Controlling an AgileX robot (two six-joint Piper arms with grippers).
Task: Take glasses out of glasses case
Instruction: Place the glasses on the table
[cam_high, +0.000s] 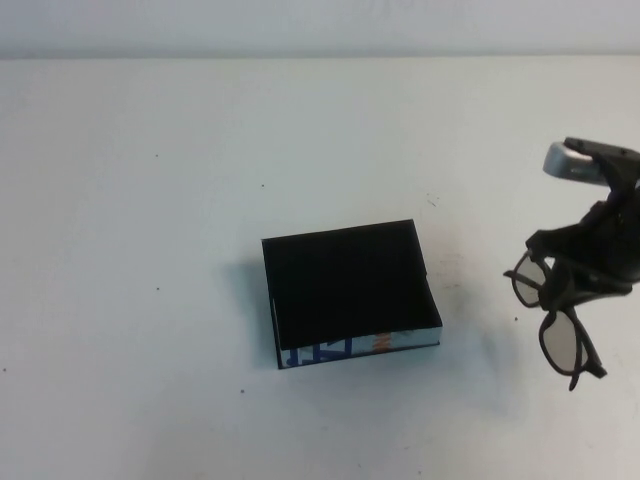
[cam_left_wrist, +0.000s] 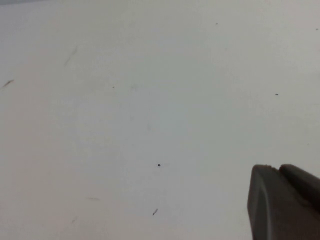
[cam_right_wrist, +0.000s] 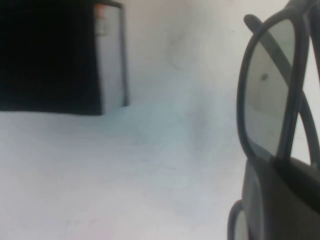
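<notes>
The right gripper (cam_high: 562, 282) is clamped on the black thick-framed plastic glasses (cam_high: 556, 320), held in the air well to the right of the shallow black rectangular glasses case (cam_high: 345, 290) — already out, probably awaiting set-down. The left gripper (cam_left_wrist: 285, 202) hangs over bare table; its fingers are closed.

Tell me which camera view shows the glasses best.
The high view: both lenses of the glasses show, held off the table by the right gripper, right of the case. The right wrist view shows mainly one lens. The left wrist view shows only the left gripper over table.
</notes>
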